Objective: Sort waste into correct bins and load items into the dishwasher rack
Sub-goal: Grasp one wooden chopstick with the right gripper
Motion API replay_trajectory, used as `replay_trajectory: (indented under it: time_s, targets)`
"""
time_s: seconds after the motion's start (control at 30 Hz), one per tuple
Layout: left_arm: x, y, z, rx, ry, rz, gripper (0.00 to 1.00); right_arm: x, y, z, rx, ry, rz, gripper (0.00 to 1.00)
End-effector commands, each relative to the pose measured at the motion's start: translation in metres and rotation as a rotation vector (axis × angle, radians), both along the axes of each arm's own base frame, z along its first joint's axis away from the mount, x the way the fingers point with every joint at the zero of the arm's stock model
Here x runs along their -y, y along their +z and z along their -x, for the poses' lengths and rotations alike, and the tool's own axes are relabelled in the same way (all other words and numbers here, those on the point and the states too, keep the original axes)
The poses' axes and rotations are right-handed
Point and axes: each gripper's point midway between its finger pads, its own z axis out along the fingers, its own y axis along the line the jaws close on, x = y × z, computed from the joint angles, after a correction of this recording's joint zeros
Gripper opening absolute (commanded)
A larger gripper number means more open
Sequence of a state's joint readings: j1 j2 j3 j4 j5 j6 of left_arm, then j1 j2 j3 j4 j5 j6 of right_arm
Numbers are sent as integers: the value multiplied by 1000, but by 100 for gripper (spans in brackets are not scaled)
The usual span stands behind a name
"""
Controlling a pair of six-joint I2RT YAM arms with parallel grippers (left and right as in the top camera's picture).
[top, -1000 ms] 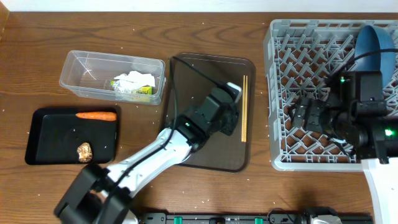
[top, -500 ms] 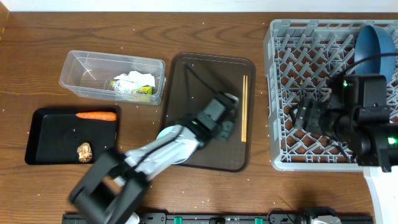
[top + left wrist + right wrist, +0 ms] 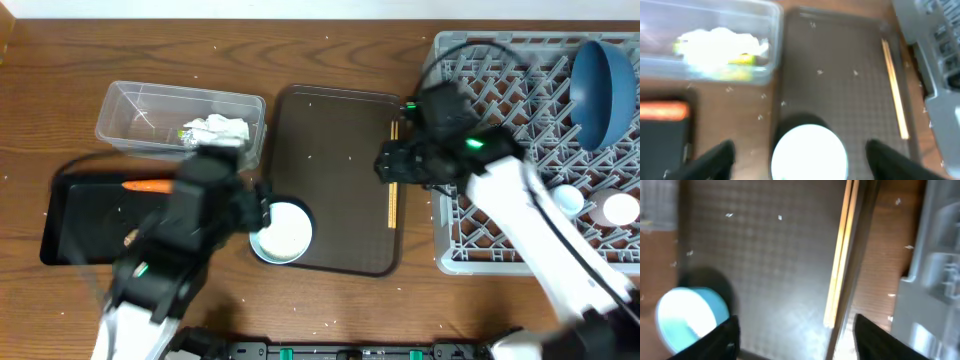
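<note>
The pale white bowl (image 3: 283, 232) (image 3: 809, 152) stands on the front left corner of the brown serving tray (image 3: 335, 130). My left gripper (image 3: 257, 213) (image 3: 802, 162) is open, up and to the left of the bowl and clear of it. The wooden chopsticks (image 3: 393, 190) (image 3: 840, 265) lie along the tray's right side. My right gripper (image 3: 388, 165) (image 3: 800, 340) hangs open over their middle. The grey dishwasher rack (image 3: 500, 235) holds the blue plate (image 3: 600, 85) and two small cups (image 3: 565, 200). The tissue (image 3: 215, 130) and wrapper (image 3: 745, 60) lie in the clear tub (image 3: 140, 110). The carrot (image 3: 150, 186) is in the black tray (image 3: 60, 215).
White rice grains (image 3: 820, 72) are scattered over the serving tray and the wooden table (image 3: 330, 40). The rack's left wall (image 3: 940, 255) stands close beside the right gripper. The clear tub sits just behind the left gripper, and the black tray is partly under the left arm.
The left arm pulled back to the left, away from the chopsticks. The right arm swung from the rack to the chopsticks, its jaws narrowing.
</note>
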State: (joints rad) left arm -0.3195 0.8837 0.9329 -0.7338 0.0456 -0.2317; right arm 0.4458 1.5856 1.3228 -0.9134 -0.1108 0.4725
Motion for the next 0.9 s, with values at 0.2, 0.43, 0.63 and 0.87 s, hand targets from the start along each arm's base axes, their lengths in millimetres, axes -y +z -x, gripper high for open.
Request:
replay_trajectory:
  time_s: [0.2,0.43,0.63,0.87]
  targets:
    - [-36,12,28,15,106,-5,98,-12,-95,-18,-160,-58,85,51]
    - [-36,7,27,-6,105,-10,98,-13,-142,-18,-235,-55,126,47]
    - [-37,4,28,-17,103,-21,98,-11,-150,-18,-244,-66,140,43]
    - [-37,4,28,-17,103,-21,98,-18,-148,-29,-196,-62,115,8]
